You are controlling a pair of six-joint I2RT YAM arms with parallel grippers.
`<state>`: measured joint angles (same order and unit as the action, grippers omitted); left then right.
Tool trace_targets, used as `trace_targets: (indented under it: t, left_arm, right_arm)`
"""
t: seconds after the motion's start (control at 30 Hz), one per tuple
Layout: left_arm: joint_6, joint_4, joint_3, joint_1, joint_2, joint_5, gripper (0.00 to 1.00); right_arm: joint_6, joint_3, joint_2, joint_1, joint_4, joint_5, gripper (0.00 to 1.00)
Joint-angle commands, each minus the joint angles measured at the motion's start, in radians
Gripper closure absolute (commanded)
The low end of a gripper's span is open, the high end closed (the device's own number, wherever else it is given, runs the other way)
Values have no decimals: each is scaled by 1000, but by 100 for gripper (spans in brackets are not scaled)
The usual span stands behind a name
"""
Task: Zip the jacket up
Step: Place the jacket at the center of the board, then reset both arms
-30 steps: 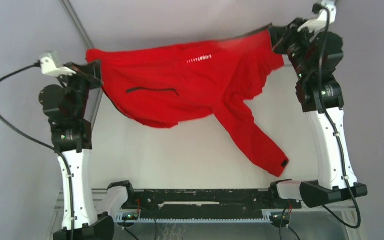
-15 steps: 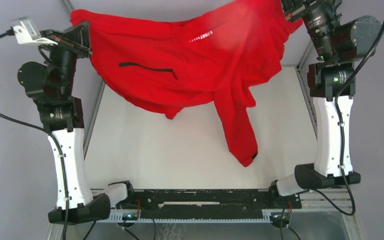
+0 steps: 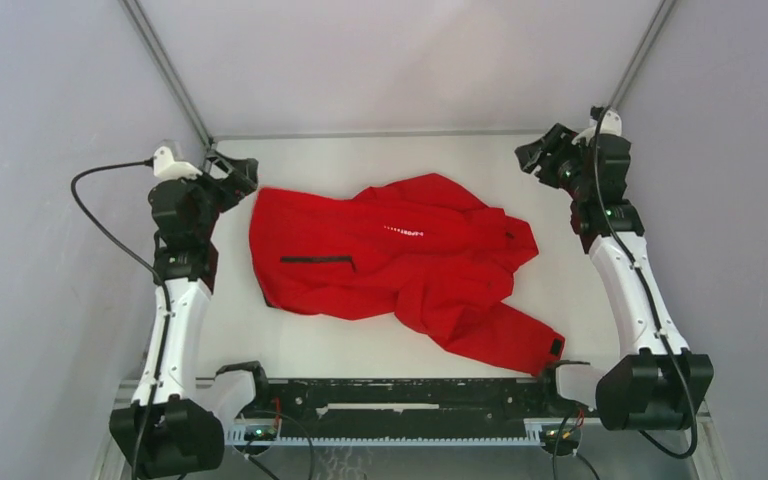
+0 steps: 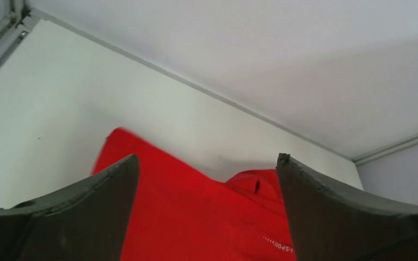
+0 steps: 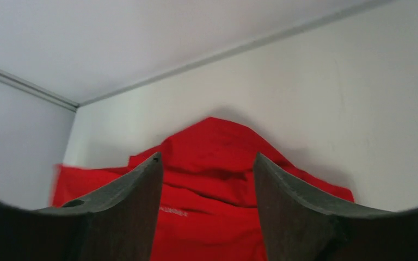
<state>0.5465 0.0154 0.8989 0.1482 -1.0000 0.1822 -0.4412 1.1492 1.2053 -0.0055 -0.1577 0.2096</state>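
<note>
White worktop (image 3: 380, 335): red jacket (image 3: 380, 250) lies crumpled mid-table; left gripper (image 3: 240, 176) and right gripper (image 3: 526, 160) flank it, both agape, empty.

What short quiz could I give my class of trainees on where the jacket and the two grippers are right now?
1. True or false: the left gripper is clamped on the jacket.
2. The sleeve's black cuff tab lies nearest: A the right arm's base; B the left gripper; C the far wall.
3. Fill in: the right gripper has its jaws ____.
Key: 1 false, it is open and grips nothing, and the jacket lies loose on the table; 2 A; 3 open.
</note>
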Motion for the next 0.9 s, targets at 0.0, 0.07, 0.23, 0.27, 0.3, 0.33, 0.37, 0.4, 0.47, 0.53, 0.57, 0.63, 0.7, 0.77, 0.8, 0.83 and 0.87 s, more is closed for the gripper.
trace_targets:
  t: [0.0, 0.07, 0.23, 0.27, 0.3, 0.33, 0.37, 0.4, 0.47, 0.53, 0.57, 0.63, 0.7, 0.77, 0.8, 0.83, 0.87]
  left_arm:
    - [-27, -39, 82, 0, 86, -91, 0]
    - [-43, -102, 113, 0, 106, -99, 0]
    - [-49, -190, 135, 0, 191, -32, 0]
    - [-48, -228, 149, 0, 199, 1, 0]
    - [-47, -268, 165, 0, 205, 38, 0]
    - [-43, -307, 176, -3, 207, 74, 0]
    - [-39, -338, 181, -5, 213, 105, 0]
    - [-38, -350, 171, -11, 226, 135, 0]
    - [-46, -356, 115, -38, 279, 156, 0]
    - [-73, -357, 50, -77, 338, 150, 0]
    - [-89, -364, 18, -94, 364, 155, 0]
    - [-117, -403, -31, -122, 413, 181, 0]
    - [-139, -438, -85, -139, 467, 204, 0]
    - [-145, -459, -146, -173, 540, 216, 0]
    - [-137, -459, -176, -187, 583, 222, 0]
    - [-126, -453, -211, -197, 619, 235, 0]
    - [-115, -444, -244, -208, 656, 256, 0]
  right_arm:
    - [10, 36, -96, -33, -29, -16, 25]
    - [10, 36, -124, -29, -50, -4, 15]
    - [28, 36, -183, 45, -147, 18, 1]
    - [36, 35, -188, 72, -176, -1, 0]
    - [58, 30, -193, 112, -196, -31, 1]
    - [89, 16, -199, 176, -208, -69, 0]
    - [103, -1, -205, 226, -218, -113, 0]
    - [110, -20, -211, 272, -229, -170, 1]
    - [134, -71, -227, 369, -234, -244, 0]
    - [139, -137, -250, 460, -228, -328, 0]
    - [139, -168, -263, 495, -225, -357, 1]
    - [124, -242, -298, 558, -223, -414, 0]
    - [107, -303, -355, 600, -225, -448, 0]
    - [86, -361, -422, 626, -230, -472, 0]
    - [70, -390, -462, 633, -232, -473, 0]
    - [54, -416, -501, 635, -237, -474, 0]
    - [43, -440, -544, 636, -244, -474, 0]
